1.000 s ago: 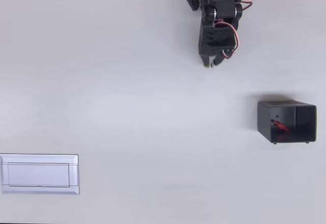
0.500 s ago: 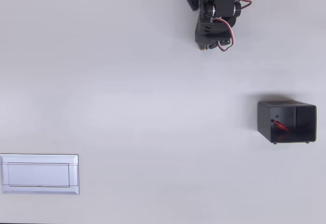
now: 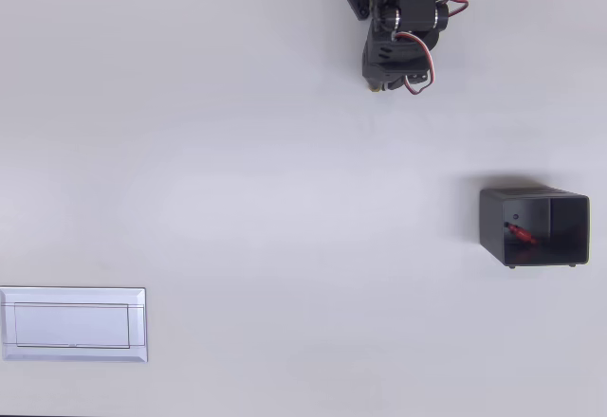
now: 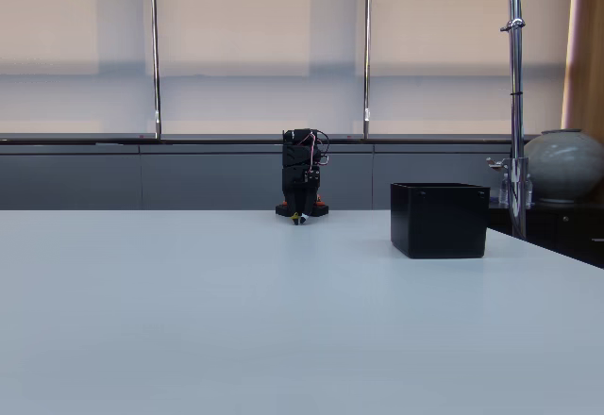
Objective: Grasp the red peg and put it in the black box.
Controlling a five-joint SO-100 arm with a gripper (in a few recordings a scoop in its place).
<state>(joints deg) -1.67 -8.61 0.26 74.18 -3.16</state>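
Observation:
The red peg lies inside the black box, a thin red stick on the dark floor of the hollow. The box stands at the right of the table in the overhead view and right of centre in the fixed view, black box, where its walls hide the peg. My gripper is folded back under the arm at the top edge, far from the box, its tip low over the table. The jaws look shut with nothing in them.
A flat white framed plate lies at the bottom left of the overhead view. The arm's base stands at the far table edge. A metal pole rises behind the box on the right.
The arm has drawn back toward its base, with the gripper moving up the overhead picture and tucking under the arm. Box and peg have not moved.

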